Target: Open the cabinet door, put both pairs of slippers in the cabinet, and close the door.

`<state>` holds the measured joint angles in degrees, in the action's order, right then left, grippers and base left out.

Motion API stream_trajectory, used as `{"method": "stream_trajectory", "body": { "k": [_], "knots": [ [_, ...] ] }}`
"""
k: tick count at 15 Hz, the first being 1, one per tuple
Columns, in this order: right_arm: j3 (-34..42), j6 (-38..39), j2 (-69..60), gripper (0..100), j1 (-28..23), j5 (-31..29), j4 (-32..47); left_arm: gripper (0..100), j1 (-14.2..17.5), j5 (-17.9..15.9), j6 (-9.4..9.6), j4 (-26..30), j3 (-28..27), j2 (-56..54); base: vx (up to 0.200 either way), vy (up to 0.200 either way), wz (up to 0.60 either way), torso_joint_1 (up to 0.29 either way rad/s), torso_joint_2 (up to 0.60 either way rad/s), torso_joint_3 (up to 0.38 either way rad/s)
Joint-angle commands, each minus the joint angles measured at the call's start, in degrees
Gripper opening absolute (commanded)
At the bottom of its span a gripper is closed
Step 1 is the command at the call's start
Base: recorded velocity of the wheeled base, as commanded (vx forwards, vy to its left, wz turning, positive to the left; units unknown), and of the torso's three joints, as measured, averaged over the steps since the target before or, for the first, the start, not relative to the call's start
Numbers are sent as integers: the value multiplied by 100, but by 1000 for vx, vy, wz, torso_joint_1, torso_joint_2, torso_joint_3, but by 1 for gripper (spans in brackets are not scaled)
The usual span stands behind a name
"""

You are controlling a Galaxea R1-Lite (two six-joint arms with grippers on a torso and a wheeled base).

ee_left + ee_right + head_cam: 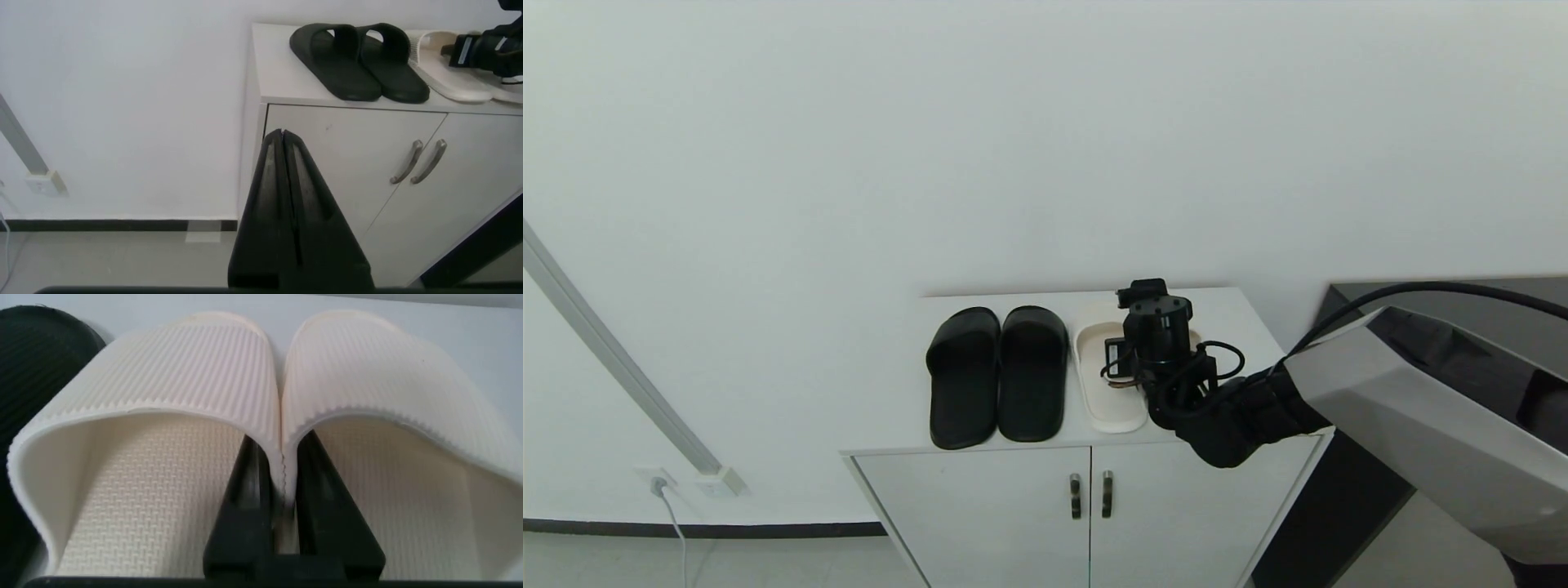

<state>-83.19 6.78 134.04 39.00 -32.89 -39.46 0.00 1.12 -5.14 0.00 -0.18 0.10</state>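
Observation:
A white cabinet (980, 523) stands against the wall, both doors closed, with two handles (1091, 495) at the centre seam. On its top lie a black pair of slippers (996, 376) and, to their right, a white pair (1104, 392). My right gripper (280, 457) points forward, nearly level, at the white slippers (163, 441), one finger inside each, shut on their two adjoining inner walls. In the head view the right gripper (1143, 359) covers much of the right white slipper. My left gripper (283, 139) is shut with nothing in it, in front of the cabinet's left part, about as high as its top.
A wall socket (658, 483) with a plugged cable sits low on the wall left of the cabinet, under a slanting white conduit (605, 351). A dark surface (1462, 290) adjoins the cabinet's right side. Bare floor lies in front of the doors.

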Motion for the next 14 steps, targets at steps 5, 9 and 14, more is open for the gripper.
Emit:
{"method": "stream_trajectory", "body": {
  "k": [5, 9, 14],
  "knots": [
    [1780, -484, -1793, 0, 345, 433, -510, 0, 0, 11, -13, -9, 1, -1, 0, 0, 0, 0, 0, 0],
    [3626, -502, -3349, 0, 671, 1830, -501, 0, -9, 11, 13, -9, 9, -1, 0, 0, 0, 0, 0, 0],
    [5199, -511, -4632, 0, 838, 3887, -431, 0, 0, 11, -4, -9, 9, -1, 0, 0, 0, 0, 0, 0]
  ]
}}
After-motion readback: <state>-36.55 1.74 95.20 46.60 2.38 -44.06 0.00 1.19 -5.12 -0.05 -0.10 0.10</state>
